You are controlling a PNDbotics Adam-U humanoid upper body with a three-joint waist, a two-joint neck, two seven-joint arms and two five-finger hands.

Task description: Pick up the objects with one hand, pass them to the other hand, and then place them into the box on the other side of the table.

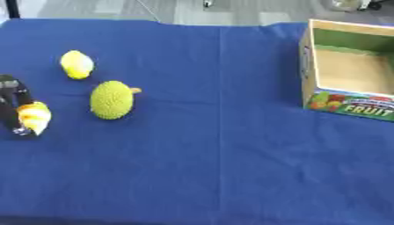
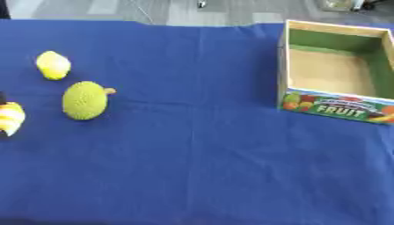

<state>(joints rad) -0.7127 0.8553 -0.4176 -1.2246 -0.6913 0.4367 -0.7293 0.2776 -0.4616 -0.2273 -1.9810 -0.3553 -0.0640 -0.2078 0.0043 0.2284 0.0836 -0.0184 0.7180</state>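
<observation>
A blue cloth [image 1: 223, 145] covers the table. At the left edge the left hand [image 1: 11, 99] comes in, black, its fingers still open about a small yellow, orange and white fruit [image 1: 34, 116], which sits low against the cloth; whether the fruit touches the cloth I cannot tell. The right-eye view shows only a sliver of this hand and most of the striped fruit at the picture's edge. Just to the right of the striped fruit lies a bumpy green fruit [image 1: 112, 99] with a short orange-brown stem pointing right, resting on the cloth and apart from the hand. Beyond it, farther from the robot and a little left, lies a lemon [image 1: 77, 64], also on the cloth, near the green fruit but not touching it. Well apart from all three, on the far right of the table, stands the box [image 2: 329, 107], open at the top, with a green inner back wall, a tan floor and the word FRUIT on its near face among printed fruit. The right hand shows in neither view.
</observation>
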